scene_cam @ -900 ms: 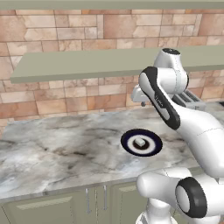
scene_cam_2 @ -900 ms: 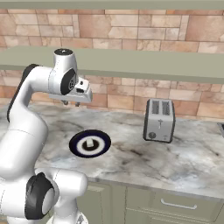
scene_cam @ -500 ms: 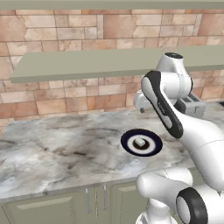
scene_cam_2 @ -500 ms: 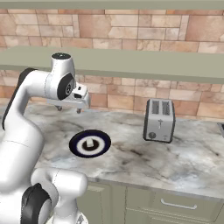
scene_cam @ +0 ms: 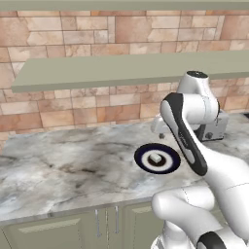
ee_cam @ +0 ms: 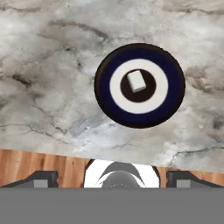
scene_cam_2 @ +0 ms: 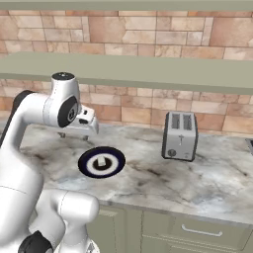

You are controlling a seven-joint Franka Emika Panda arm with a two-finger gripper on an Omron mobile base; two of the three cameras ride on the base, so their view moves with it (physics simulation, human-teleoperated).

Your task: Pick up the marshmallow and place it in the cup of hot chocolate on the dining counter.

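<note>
Marshmallow (ee_cam: 137, 81) is seen centred on the plate (ee_cam: 105, 100) — so small that it could be nudged aside by open fingers (ee_cam: 39, 178) descending off-centre.

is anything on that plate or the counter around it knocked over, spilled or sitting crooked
Nothing stands out. The marshmallow sits alone in the dark centre of the plate, turned slightly askew but intact. The plate lies flat on the marble worktop, the toaster stands upright, and no spill shows.

Glossy white rounded arm (scene_cam: 187, 131) segments with dark grey joint bands and caps.
</note>
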